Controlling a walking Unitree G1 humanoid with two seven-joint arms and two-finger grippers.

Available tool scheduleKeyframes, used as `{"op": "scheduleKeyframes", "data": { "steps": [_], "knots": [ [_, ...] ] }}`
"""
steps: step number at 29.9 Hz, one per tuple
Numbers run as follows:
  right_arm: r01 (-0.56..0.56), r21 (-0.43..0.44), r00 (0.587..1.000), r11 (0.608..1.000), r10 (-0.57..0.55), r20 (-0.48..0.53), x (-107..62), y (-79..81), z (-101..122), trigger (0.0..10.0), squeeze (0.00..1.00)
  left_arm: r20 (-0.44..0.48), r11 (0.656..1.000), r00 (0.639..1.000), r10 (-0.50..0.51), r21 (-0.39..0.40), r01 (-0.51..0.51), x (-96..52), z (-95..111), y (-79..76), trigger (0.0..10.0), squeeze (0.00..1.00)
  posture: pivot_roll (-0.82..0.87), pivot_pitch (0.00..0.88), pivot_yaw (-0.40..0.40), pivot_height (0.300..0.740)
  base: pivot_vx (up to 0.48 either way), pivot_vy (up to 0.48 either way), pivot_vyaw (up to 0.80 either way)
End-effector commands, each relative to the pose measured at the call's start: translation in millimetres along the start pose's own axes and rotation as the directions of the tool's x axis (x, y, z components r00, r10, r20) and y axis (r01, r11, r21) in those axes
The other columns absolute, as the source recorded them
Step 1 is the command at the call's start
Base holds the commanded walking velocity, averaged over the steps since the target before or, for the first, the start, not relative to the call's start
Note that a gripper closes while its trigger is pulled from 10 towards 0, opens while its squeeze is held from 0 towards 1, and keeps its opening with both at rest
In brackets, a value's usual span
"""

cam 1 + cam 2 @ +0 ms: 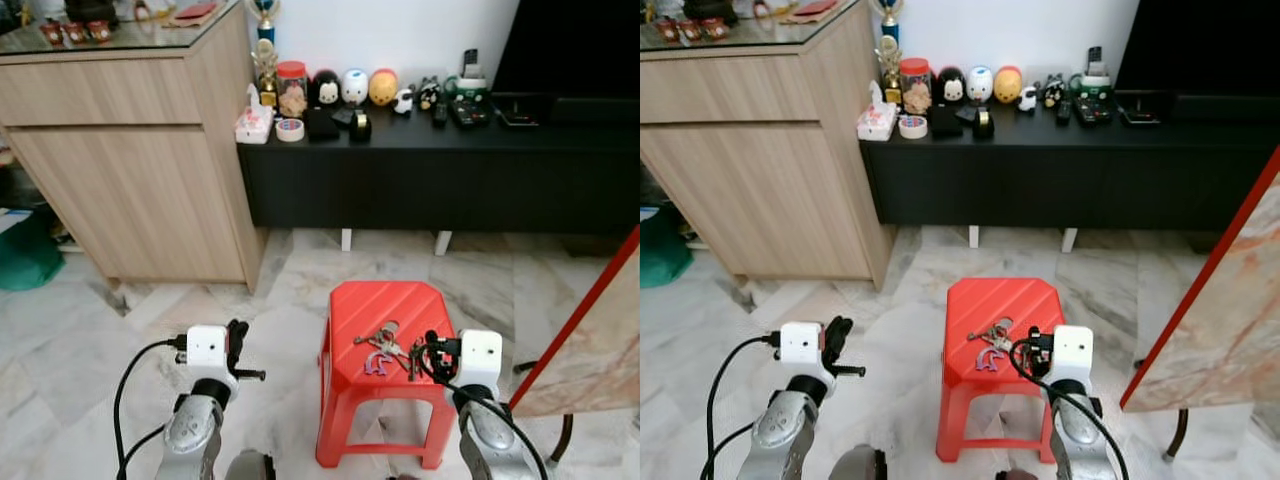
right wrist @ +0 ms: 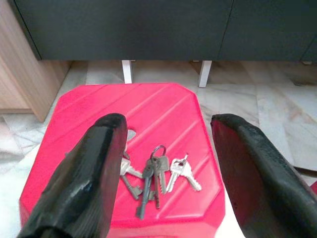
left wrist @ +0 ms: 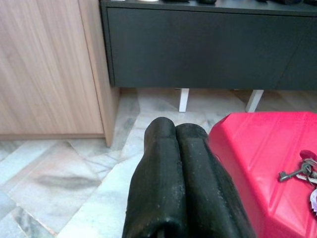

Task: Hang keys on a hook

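Right wrist view: the right gripper (image 2: pixel 166 163) hovers over the keys (image 2: pixel 153 176) on the red stool (image 2: pixel 158 106), fingers wide apart, apparently not touching. Left gripper (image 3: pixel 176 178) fingers pressed together, empty.

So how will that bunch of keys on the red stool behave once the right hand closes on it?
The keys are loose on a ring, so they would probably dangle and swing rather than lift stiffly. They lie flat on the stool, so the open right hand may struggle to get under them. Smooth metal could slip or slide on the plastic.
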State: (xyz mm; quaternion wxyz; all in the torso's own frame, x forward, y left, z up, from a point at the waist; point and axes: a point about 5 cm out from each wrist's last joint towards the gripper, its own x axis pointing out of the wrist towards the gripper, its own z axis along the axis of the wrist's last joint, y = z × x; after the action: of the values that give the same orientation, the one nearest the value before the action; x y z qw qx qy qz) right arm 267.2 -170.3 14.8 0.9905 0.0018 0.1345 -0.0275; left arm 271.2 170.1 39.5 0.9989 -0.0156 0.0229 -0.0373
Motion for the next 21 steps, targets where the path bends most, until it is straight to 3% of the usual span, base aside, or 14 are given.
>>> {"op": "scheduleKeyframes", "data": {
  "steps": [1, 6, 10, 21],
  "knots": [
    [-0.005, 0.011, 1.000, 1.000, 0.005, -0.007, 1.5, 1.4, -1.4, 10.0, 0.00, -0.007, 1.000, 1.000, -0.002, -0.002, 0.002, 0.6, -0.1, -0.2, 10.0, 0.00, -0.02, 0.025, -0.005, 0.637, 0.000, 0.000, 0.00],
    [-0.010, -0.002, 0.998, 1.000, 0.010, -0.056, 3.6, 0.5, -7.2, 10.0, 0.00, -0.011, 1.000, 1.000, -0.003, -0.005, 0.003, 0.6, -0.7, -0.9, 10.0, 0.00, -0.03, 0.026, -0.007, 0.637, 0.000, 0.000, 0.00],
    [-0.003, -0.013, 1.000, 1.000, 0.003, -0.031, 3.0, 1.8, -3.4, 10.0, 0.00, -0.015, 1.000, 1.000, -0.005, -0.002, 0.005, 1.4, -1.2, -1.8, 10.0, 0.00, -0.03, 0.029, -0.010, 0.607, 0.000, 0.000, 0.00],
    [0.000, -0.017, 0.999, 1.000, -0.001, -0.041, 2.8, 0.3, -6.4, 10.0, 0.00, -0.016, 1.000, 1.000, -0.002, -0.008, 0.001, 1.9, -1.3, -2.3, 10.0, 0.00, -0.03, 0.032, -0.012, 0.607, 0.000, 0.000, 0.00]
  ]
}}
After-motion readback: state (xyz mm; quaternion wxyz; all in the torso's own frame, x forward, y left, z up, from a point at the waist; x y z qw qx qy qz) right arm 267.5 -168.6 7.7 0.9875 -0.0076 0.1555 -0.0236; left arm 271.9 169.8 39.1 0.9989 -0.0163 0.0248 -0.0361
